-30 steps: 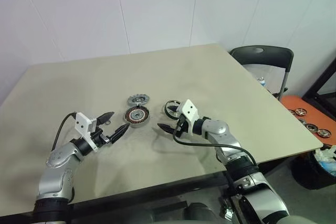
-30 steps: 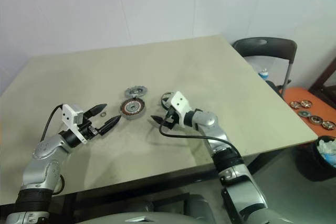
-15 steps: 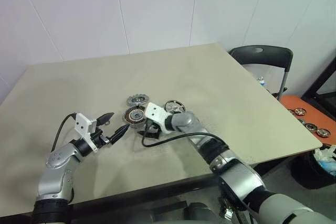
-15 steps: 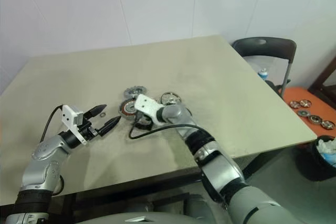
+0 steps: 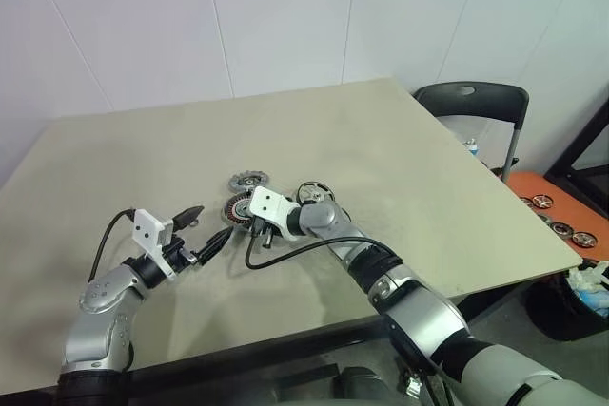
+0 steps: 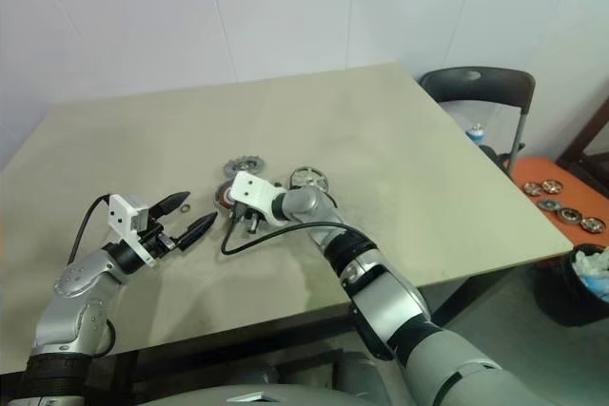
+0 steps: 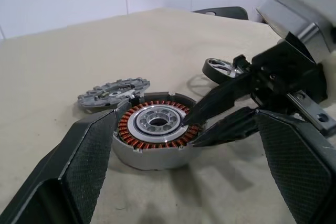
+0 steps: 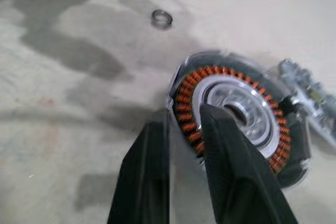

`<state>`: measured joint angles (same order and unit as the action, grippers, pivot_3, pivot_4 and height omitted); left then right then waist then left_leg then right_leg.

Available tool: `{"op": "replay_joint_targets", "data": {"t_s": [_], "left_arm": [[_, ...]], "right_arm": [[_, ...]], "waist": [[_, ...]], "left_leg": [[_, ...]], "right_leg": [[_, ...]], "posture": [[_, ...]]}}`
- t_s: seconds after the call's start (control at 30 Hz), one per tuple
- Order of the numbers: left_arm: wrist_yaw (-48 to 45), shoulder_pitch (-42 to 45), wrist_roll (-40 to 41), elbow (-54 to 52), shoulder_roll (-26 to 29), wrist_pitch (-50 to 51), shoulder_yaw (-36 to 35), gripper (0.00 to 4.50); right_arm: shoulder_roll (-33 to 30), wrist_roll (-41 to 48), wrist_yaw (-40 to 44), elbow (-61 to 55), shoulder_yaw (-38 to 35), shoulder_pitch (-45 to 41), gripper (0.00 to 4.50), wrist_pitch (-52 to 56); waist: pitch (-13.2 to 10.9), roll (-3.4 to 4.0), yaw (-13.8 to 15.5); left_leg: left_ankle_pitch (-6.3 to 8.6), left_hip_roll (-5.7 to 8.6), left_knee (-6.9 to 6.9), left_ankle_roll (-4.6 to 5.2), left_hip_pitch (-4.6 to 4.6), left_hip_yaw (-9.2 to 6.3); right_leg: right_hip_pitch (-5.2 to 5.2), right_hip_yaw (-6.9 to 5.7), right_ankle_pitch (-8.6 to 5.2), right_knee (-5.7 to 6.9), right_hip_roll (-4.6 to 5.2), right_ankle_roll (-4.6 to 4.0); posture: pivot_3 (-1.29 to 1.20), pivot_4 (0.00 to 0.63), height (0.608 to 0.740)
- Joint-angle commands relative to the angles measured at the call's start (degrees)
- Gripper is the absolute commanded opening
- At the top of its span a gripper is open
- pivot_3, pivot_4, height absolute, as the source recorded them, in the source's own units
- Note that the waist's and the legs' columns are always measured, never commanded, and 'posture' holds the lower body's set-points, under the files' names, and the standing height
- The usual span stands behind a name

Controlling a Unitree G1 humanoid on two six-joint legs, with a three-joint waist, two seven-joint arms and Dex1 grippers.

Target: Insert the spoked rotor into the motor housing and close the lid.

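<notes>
From the head views, the right gripper (image 5: 259, 232) has swung across from beside the spoked rotor (image 5: 315, 193) to the motor housing (image 5: 243, 209), leaving the rotor on the table (image 5: 400, 149); the lid (image 5: 249, 181) lies just behind. The left wrist view shows the left gripper (image 7: 173, 182) spread wide near the housing, whose well holds windings around a silver hub with a bearing. In the right wrist view, narrowed fingers (image 8: 226, 150) straddle its rim, apparently gripping it to steady it.

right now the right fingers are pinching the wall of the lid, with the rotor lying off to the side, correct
Not quite: the right gripper has its fingers astride the wall of the motor housing, as the right wrist view shows. The lid lies untouched behind the housing, and the spoked rotor does lie off to the side.
</notes>
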<state>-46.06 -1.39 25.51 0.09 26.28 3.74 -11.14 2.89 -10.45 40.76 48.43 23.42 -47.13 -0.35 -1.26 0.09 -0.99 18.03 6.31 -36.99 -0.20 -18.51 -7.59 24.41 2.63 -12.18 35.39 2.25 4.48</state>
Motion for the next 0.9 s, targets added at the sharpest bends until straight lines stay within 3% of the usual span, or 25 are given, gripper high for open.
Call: {"op": "replay_joint_targets", "data": {"t_s": [0.03,0.67,0.8,0.9], "left_arm": [[0.02,1.08,0.47,-1.60,0.96,0.22,-1.01,4.50],[0.94,1.41,-0.19,-1.24,0.15,-0.26,-0.63,4.50],[1.08,1.70,-0.16,-1.36,0.38,-0.11,-0.63,4.50],[1.09,1.85,-0.22,-1.36,0.44,-0.09,-0.48,4.50]], "right_arm": [[-0.59,1.68,0.08,-4.44,-2.34,0.06,1.13,-0.23],[-1.87,-1.24,0.40,-5.25,0.36,1.54,1.13,6.83],[-1.87,-0.71,0.71,-7.07,0.20,1.87,0.02,6.78],[-2.23,-0.48,1.06,-8.88,0.18,2.44,0.02,7.44]], "waist": [[0.00,0.00,0.05],[0.03,-0.01,0.01],[0.02,0.00,0.03],[0.02,0.00,0.29]], "left_leg": [[0.00,0.00,0.00,0.00,0.00,0.00],[-0.02,-0.01,-0.02,-0.03,0.08,0.01],[-0.02,-0.02,-0.02,-0.04,0.08,0.01],[-0.02,0.00,-0.01,-0.04,0.04,-0.02]], "right_leg": [[0.00,0.00,0.00,0.00,0.00,0.00],[-0.06,0.02,0.00,0.07,-0.01,0.00],[-0.05,0.02,0.00,0.08,-0.01,0.00],[-0.04,0.01,0.00,0.04,0.01,0.00]], "posture": [[0.00,0.000,0.740],[0.00,0.000,0.740],[0.00,0.000,0.740],[0.00,0.000,0.740]]}}
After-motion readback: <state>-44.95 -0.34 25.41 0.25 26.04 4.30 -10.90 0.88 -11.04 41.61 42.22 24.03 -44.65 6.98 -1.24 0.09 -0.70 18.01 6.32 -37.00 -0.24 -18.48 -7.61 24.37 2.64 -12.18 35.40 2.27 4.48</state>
